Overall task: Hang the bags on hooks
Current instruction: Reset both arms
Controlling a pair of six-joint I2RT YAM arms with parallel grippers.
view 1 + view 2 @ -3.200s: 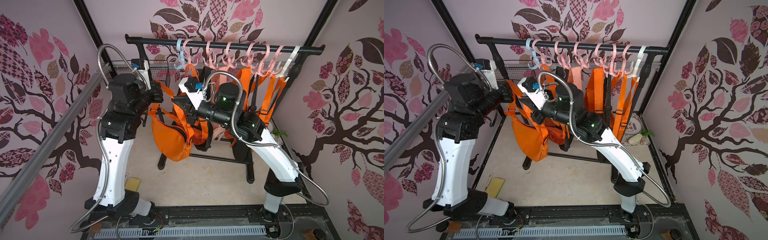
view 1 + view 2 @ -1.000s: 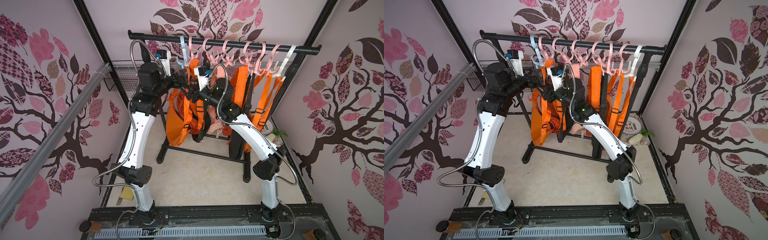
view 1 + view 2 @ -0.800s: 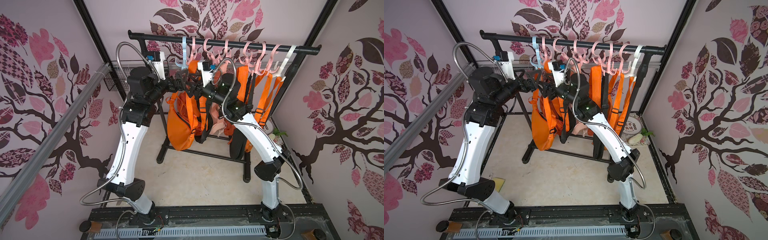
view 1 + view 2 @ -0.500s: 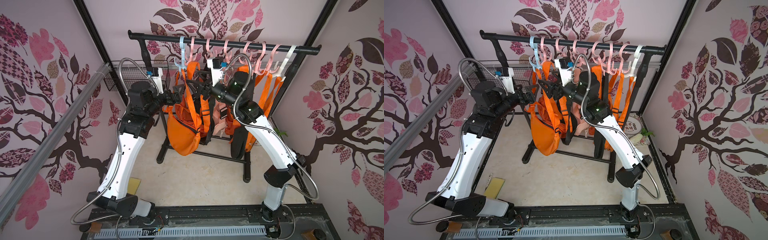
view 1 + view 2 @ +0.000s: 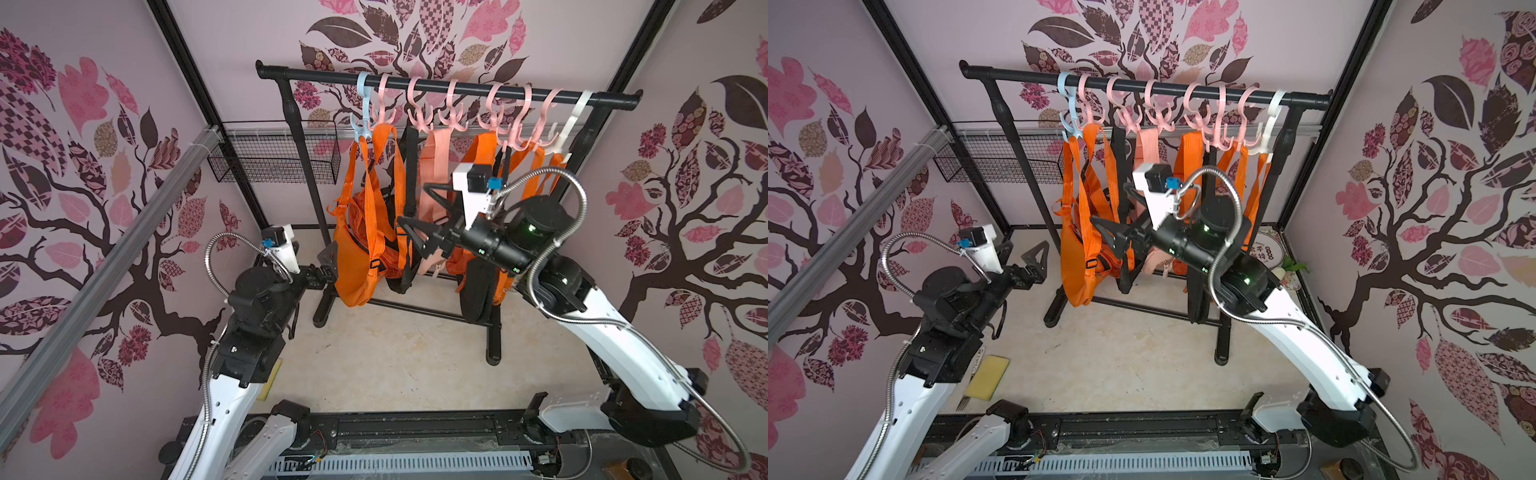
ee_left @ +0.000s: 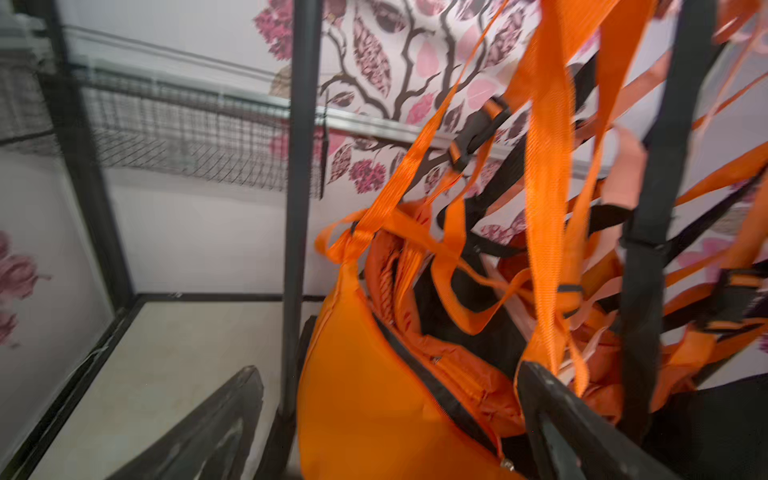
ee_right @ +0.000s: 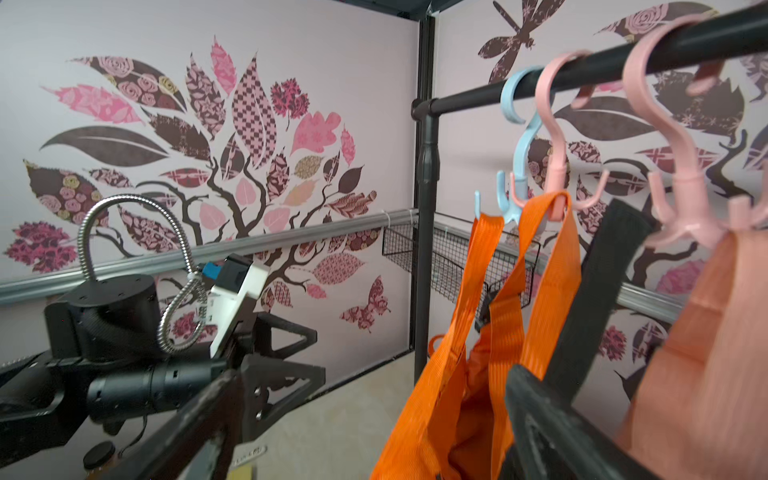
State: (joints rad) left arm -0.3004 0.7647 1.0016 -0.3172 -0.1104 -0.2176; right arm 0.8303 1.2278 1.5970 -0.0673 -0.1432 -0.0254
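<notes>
Orange bag (image 5: 357, 266) hangs at the end of the rail (image 5: 316, 75) on my left arm's side. Its strap (image 7: 478, 266) is looped over a prong of the blue hook (image 7: 519, 137). An orange strap beside it sits on the first pink hook (image 7: 555, 137); I can't tell whether that one belongs to the same bag.

The bag's long axis is close to vertical: the strap runs straight down from the hook, with the pouch tilted at the bottom.

- **Left gripper** (image 5: 1022, 254): low, just beside the pouch on its outer side, jaws wide and empty. In the left wrist view the pouch (image 6: 374, 395) fills the space ahead. One jaw overlaps a strap there, and I can't tell if they touch.
- **Right gripper** (image 5: 411, 203): higher, at strap level on the bag's other side, jaws spread wide and empty.
- **Nearer arm:** the left is nearer the pouch, the right nearer the straps.

My read is that the hang is done. The next move depends on pulling both arms back toward the base, away from the rack, without snagging a strap.

Counts:
- two grippers
- eight hooks in all: one blue, six pink, one white hook (image 5: 579, 112)
- one wire basket (image 5: 270, 166)
- one yellow sponge (image 5: 987, 376)
- bags overlap too much to count: several orange, at least one black, one peach
</notes>
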